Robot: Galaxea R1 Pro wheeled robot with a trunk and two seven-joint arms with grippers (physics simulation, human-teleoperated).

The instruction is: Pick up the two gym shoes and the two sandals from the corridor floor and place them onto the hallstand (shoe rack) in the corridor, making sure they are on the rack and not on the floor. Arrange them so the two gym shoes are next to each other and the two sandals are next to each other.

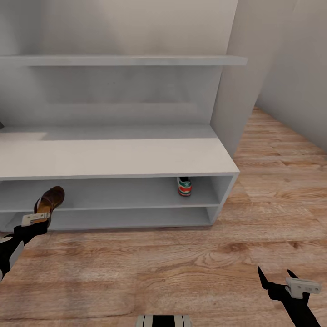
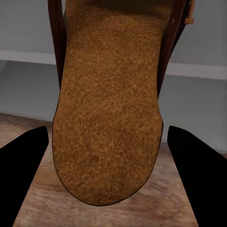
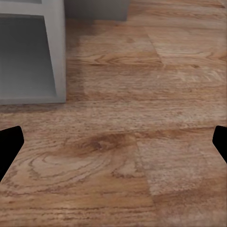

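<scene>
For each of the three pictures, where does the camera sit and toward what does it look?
Head view: on the robot's head, looking forward and down at the hallstand, a gym shoe and both arms.
Left wrist view: near the left gripper, looking along its fingers at the held sandal.
Right wrist view: near the right gripper, looking down at the corridor floor.
The head and left wrist views share the sandal; all three share the hallstand.

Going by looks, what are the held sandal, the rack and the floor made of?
Sandal: footbed looks like tan suede or cork, with a grainy matte texture; dark brown edging, possibly leather. Rack: smooth matte light-grey panels, likely painted board. Floor: wood-grain planks, wood or laminate.
</scene>
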